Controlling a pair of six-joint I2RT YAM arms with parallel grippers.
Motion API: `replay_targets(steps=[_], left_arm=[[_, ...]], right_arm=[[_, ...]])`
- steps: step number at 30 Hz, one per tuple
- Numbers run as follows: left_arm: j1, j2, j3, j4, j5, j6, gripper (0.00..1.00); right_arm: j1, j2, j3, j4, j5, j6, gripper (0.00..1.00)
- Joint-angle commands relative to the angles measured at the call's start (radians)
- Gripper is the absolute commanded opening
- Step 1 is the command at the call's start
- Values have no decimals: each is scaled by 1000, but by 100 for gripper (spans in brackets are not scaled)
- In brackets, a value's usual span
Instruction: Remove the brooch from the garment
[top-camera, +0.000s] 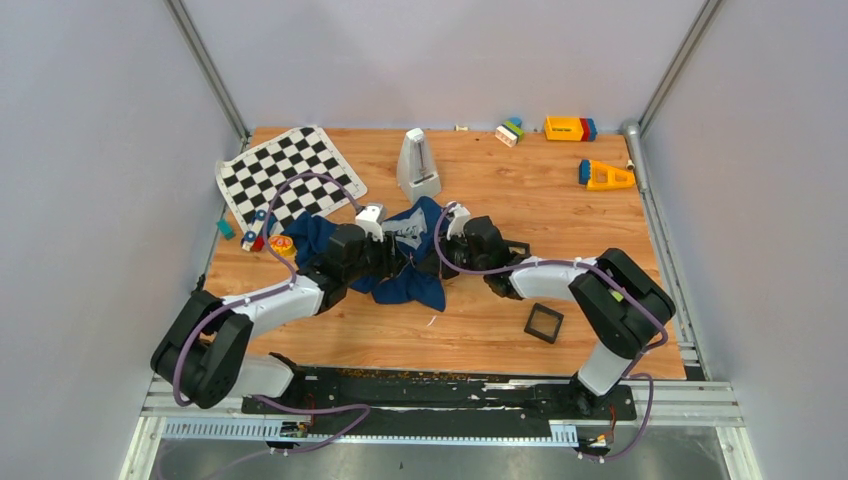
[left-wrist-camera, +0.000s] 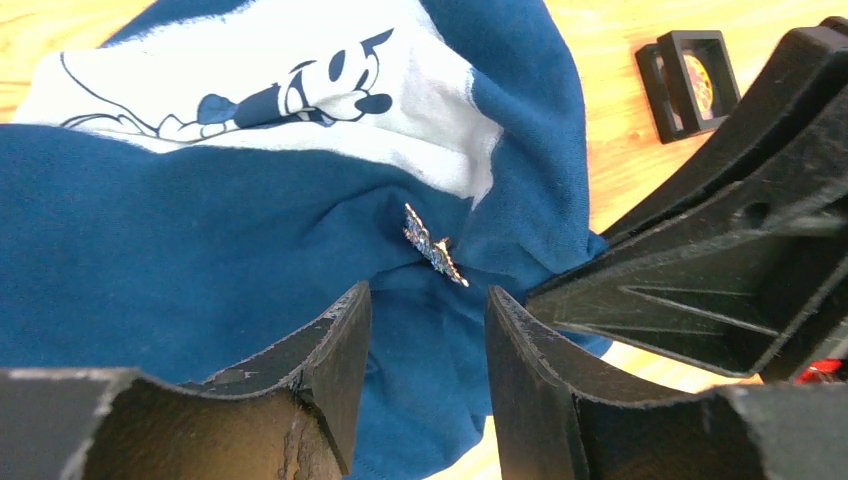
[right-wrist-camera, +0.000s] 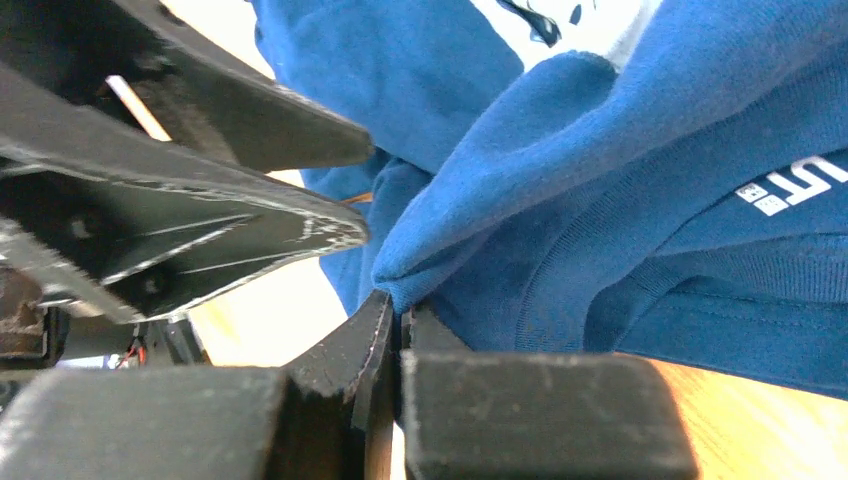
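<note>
Left wrist view: the left gripper stands with jaws parted and empty, just short of the brooch. The brooch is pinned on a navy fold of the garment, below the Mickey print. The right gripper is clenched on a cloth fold beside it. I judge this the approach step; next, close squarely across the brooch. Its long axis runs diagonally, upper left to lower right.
</note>
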Motion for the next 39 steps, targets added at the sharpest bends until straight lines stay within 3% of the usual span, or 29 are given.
replay_targets(steps=[1,6,10,16,24,37,39], left_arm=[[13,31,30,70,87,-35,53],[18,75,48,64,109,-42,52],[30,109,58,57,105,-59,45],[47,94,49,38,77,-68,18],[62,45,43,7,67,-42,1],[78,-47,18,-10,46,-18,0],[80,-53,12,13,74,-9,0]], right_arm=[[9,-67,-27,155,-62,2,0],[14,-78,-34,167,-68,-7,0],[17,-81,-37,173,-68,-13,0],[21,-78,-30,148,-40,-15,0],[21,-52,10,51,54,-5,0],[2,-28,68,-139,258,53,0],[-5,-30,68,-139,239,52,7]])
